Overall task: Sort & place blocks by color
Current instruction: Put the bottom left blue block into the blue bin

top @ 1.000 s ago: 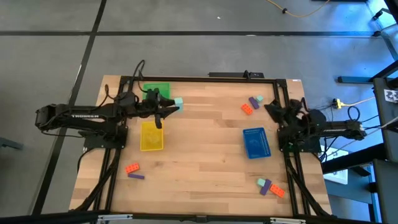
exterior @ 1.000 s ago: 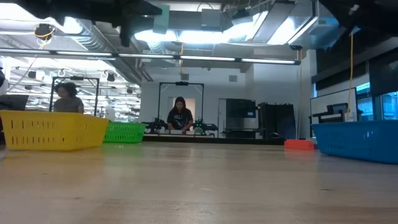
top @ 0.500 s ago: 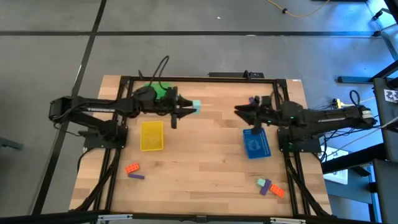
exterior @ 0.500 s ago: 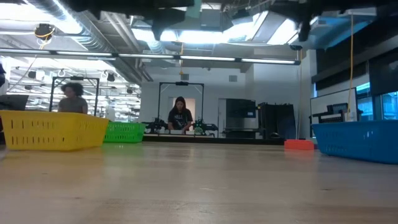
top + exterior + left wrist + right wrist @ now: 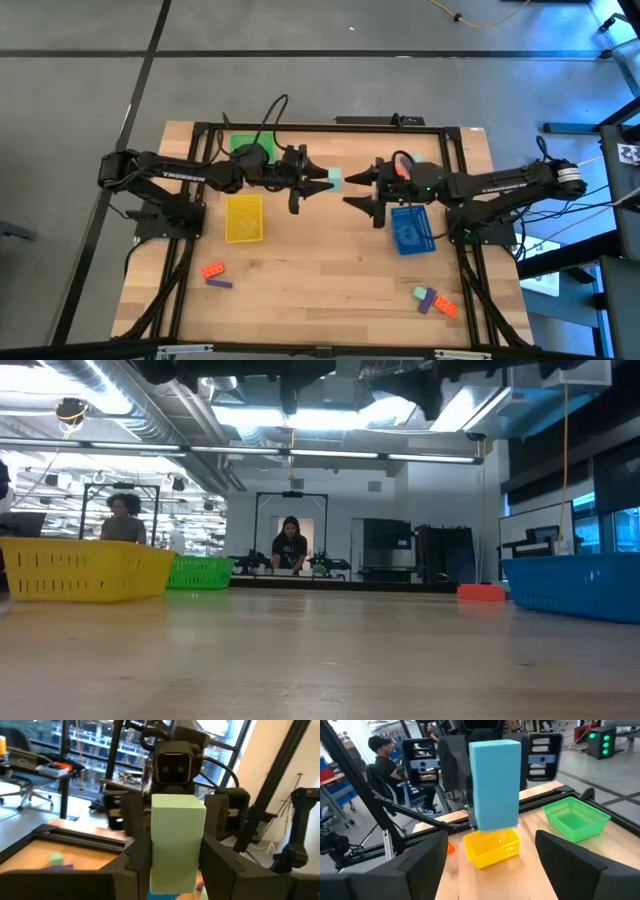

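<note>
Both arms reach level toward each other above the table's middle. The left gripper [image 5: 322, 181] clamps a light teal block [image 5: 334, 179]. The right gripper [image 5: 362, 189], fingers spread, faces it. Arm lettering is unreadable. The yellow tray [image 5: 244, 218], green tray [image 5: 576, 818] and blue tray [image 5: 411, 230] seem empty.

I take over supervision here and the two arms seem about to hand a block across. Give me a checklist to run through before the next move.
1. Left gripper shut on the teal block: ok, fingers clamp its sides in the left wrist view.
2. Right gripper open to receive: ok, its fingers stand wide of the block.
3. Grippers facing each other above mid-table: ok.
4. Block between the right fingers: cannot tell; the high view shows them just short of it.
5. Blue tray near the right arm: ok.
</note>
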Robot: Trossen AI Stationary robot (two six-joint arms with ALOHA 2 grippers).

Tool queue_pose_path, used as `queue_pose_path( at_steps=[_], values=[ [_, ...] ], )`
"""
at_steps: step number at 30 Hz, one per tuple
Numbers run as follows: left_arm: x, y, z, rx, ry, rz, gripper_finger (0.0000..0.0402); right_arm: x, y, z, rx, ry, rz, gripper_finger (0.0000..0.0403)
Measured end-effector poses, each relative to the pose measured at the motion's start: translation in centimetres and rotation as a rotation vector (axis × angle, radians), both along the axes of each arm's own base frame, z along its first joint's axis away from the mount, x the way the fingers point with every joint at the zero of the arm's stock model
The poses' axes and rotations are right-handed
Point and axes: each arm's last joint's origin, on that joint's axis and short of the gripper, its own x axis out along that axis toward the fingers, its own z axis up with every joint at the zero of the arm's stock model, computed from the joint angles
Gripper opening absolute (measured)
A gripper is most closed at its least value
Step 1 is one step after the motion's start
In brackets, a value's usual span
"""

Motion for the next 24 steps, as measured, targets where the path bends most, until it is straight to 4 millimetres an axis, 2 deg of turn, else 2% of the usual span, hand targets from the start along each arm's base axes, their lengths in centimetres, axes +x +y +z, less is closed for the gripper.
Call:
queue_pose_path(
  at_steps=[7,15,19,24],
  values=[
    [0.7,-1.1,-0.5,-0.007,-0.007,-0.015,0.0124,1.8,-0.3,0.0,-0.014,0.022,0.032,0.0304],
    [0.7,-1.5,-0.5,-0.011,-0.006,0.006,0.0124,2.4,0.0,0.4,-0.001,0.008,0.11,0.0292],
    [0.7,-1.6,-0.6,-0.011,-0.005,0.006,0.0124,2.6,0.0,0.1,0.029,0.016,0.108,0.0262],
    [0.7,-1.7,-0.6,-0.01,-0.003,0.001,0.0124,2.5,0.0,0.2,0.044,0.015,0.106,0.0196]
  ],
)
